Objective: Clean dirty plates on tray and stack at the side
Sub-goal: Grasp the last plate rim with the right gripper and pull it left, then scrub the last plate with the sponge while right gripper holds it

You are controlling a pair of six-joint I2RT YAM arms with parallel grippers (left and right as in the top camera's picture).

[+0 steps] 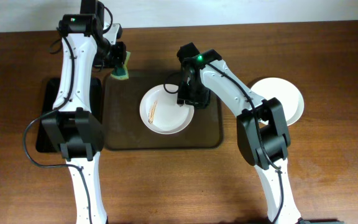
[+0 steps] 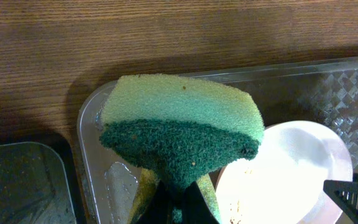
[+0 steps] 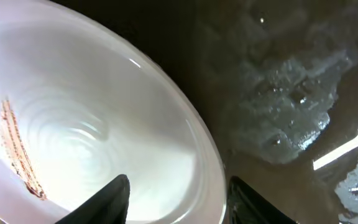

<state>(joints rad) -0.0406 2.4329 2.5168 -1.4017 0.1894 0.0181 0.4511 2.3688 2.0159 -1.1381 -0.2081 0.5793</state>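
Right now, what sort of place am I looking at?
Probably a robotics test bench, not a kitchen: a wooden table, the left gripper holding a sponge, the right gripper at a sauce-streaked plate on a tray.

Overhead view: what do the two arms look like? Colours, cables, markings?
Both the left arm and right arm have white links with bulky black joint housings. Each carries a small green light near the wrist. A black cable loops beside the left one. The right wrist view shows black fingers.

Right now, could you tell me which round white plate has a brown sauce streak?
The round white plate on the dark brown tray, beside the right pincer; the white plate on the bare wood at the right looks clean.
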